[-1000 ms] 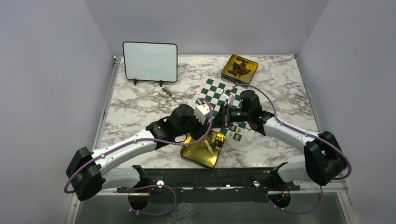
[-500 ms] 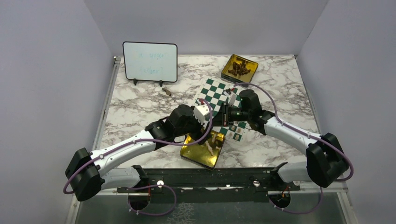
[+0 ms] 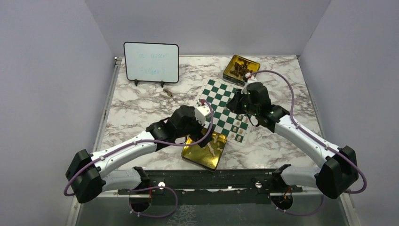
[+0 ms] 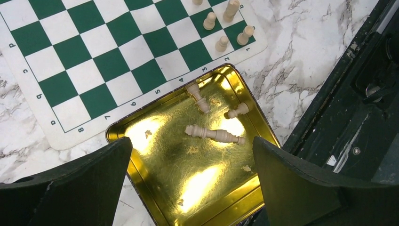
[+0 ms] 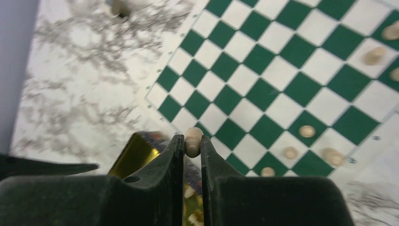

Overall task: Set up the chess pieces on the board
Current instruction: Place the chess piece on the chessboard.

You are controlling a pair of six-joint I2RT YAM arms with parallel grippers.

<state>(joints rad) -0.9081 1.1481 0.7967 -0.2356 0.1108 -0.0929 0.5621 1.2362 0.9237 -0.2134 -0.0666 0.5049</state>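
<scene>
chess piece [image 5: 192, 141] pinched between right jaws

Printed along the white border of the chessboard [image 4: 110, 63], just beyond the open left end effector [image 4: 192, 148]: digits 8, 7, 6, 5, 4, 3, 2, 1, left to right. Up the border's left side: small letters b, c, d. On the whiteboard [image 3: 151, 62], well apart from it: faint handwriting, unreadable.

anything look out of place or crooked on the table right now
Yes. The board sits skewed, turned diagonal to the edges of the table. A small stray thing, maybe a chess piece, lies on the marble by the whiteboard, well off the board.
</scene>
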